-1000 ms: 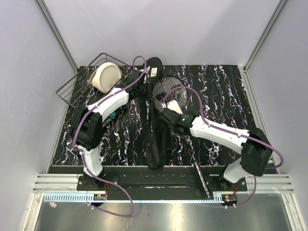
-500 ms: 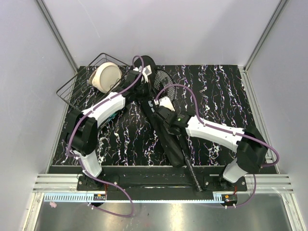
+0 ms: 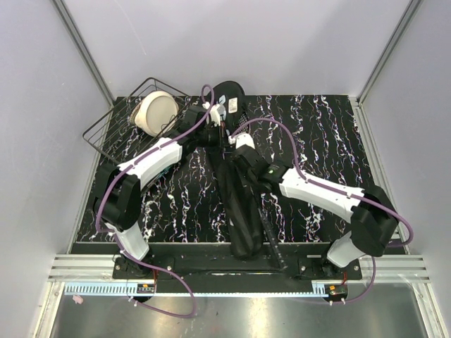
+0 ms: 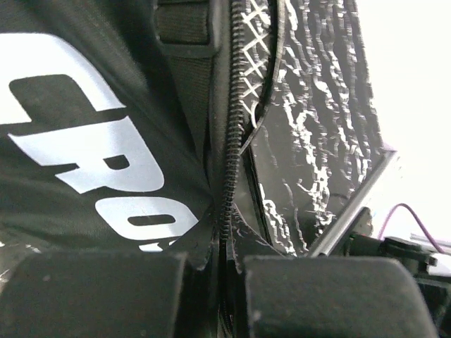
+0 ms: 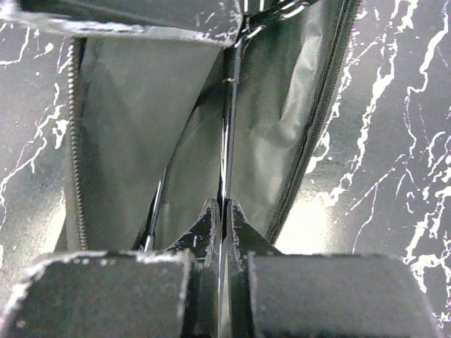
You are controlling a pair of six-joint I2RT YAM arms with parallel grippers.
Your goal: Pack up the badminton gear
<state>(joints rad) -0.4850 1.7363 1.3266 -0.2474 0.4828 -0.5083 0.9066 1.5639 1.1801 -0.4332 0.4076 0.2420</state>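
Observation:
The long black racket bag (image 3: 238, 211) lies lengthwise down the middle of the table, its white lettering (image 4: 77, 148) close under the left wrist camera. My left gripper (image 3: 220, 134) (image 4: 225, 243) is shut on the bag's zipper edge (image 4: 227, 141) near its far end. My right gripper (image 3: 236, 151) (image 5: 224, 211) is shut on a thin racket shaft (image 5: 229, 120) that runs into the bag's open grey inside (image 5: 141, 120). A piece of the strung racket head (image 3: 240, 121) (image 4: 257, 42) shows beside the zipper. The racket handle (image 3: 271, 239) sticks out toward the near edge.
A black wire basket (image 3: 113, 127) stands at the far left corner with a cream bowl-like object (image 3: 156, 111) in it. The marbled black table top (image 3: 324, 134) is bordered by grey walls, and a metal rail (image 3: 211, 271) runs along the near edge.
The right gripper has pushed the racket farther into the bag, so most of the head is now hidden. The bag's near end has swung, and the left gripper has shifted slightly right with the bag's edge.

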